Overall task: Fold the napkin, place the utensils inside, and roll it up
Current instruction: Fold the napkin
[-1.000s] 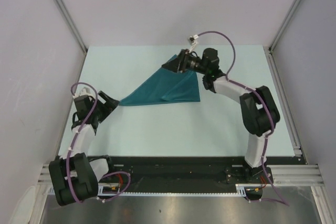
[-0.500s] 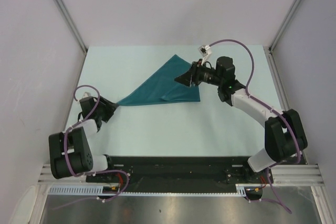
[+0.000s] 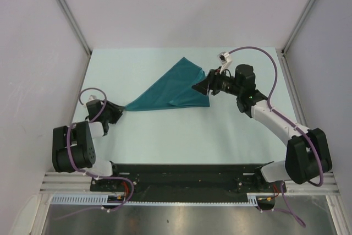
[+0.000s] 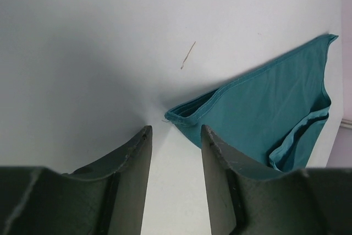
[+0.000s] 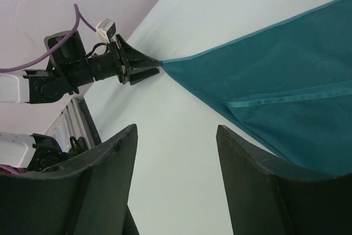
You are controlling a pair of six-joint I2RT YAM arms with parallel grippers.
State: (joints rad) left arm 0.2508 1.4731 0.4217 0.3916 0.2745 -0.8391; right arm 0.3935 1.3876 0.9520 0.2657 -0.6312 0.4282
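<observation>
- Pale blue desk sits between grey walls; the teal napkin lies flat on it toward the back, folded into a triangle.
- Left fingers sit low at the napkin's left tip, partly parted, with only bare desk between them; the corner lies just ahead of them.
- Right fingers are spread wide over the napkin's right edge, gripping nothing.
- Thin tan strand lies on the desk near the left corner.

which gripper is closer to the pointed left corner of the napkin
Left. The left gripper sits just short of that corner of the napkin, the tip just ahead of its open jaws; the right gripper is over at the opposite, right end.
</observation>
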